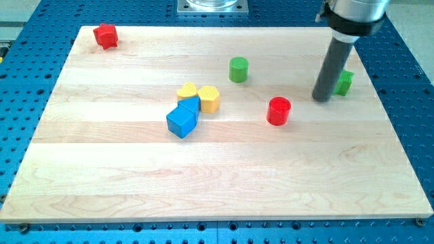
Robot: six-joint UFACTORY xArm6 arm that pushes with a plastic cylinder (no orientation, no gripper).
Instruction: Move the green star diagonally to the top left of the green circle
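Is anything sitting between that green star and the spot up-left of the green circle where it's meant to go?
Only the green circle itself lies near that line. My tip sits against the left side of the green star, between it and the circle. The red cylinder sits below the path.
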